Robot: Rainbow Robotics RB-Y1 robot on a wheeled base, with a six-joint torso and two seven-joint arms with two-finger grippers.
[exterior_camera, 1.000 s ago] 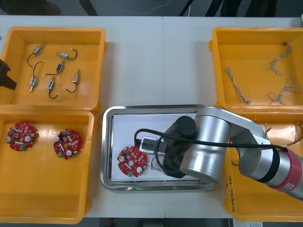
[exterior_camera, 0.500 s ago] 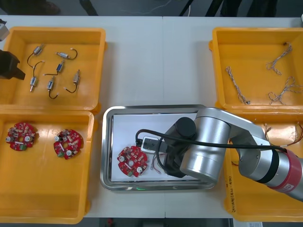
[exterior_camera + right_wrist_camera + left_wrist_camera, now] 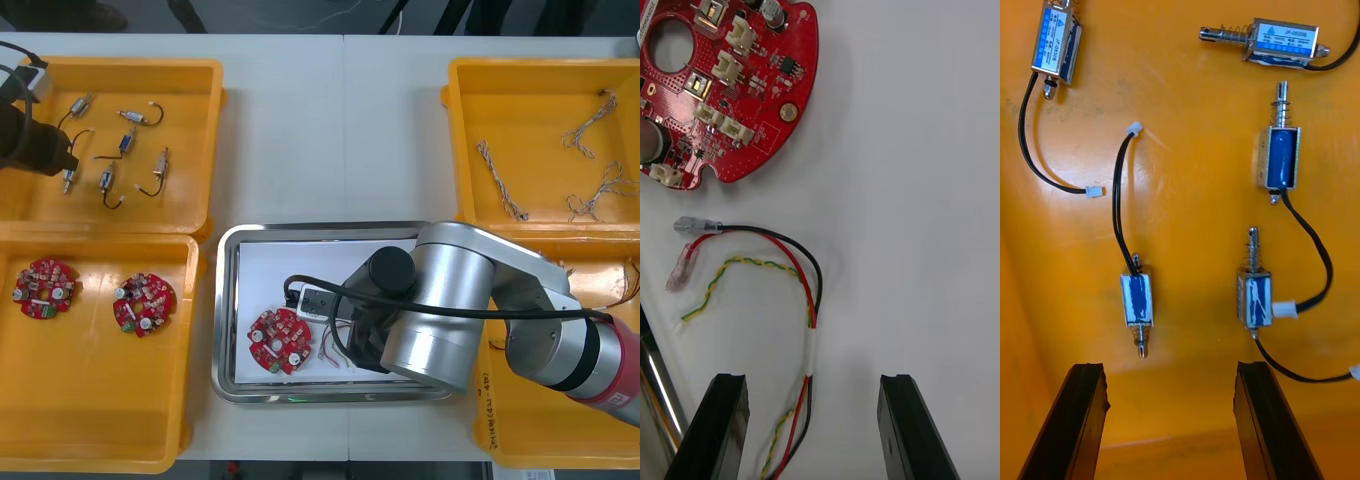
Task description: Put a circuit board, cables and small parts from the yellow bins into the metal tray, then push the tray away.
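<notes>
Right gripper [image 3: 814, 380] spread over cable [image 3: 812, 300] near metal tray [image 3: 653, 394] rim; left gripper [image 3: 1169, 367] spread above small metal parts [image 3: 1139, 300]

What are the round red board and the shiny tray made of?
The round red circuit board looks like flat glossy laminate, probably fibreglass, with white plastic sockets. The shiny metal tray looks like polished steel: its rim mirrors light. The right gripper hovers open over it.

A cable [image 3: 811, 349] lies beside the circuit board [image 3: 280, 341] in the tray [image 3: 320, 229].
</notes>
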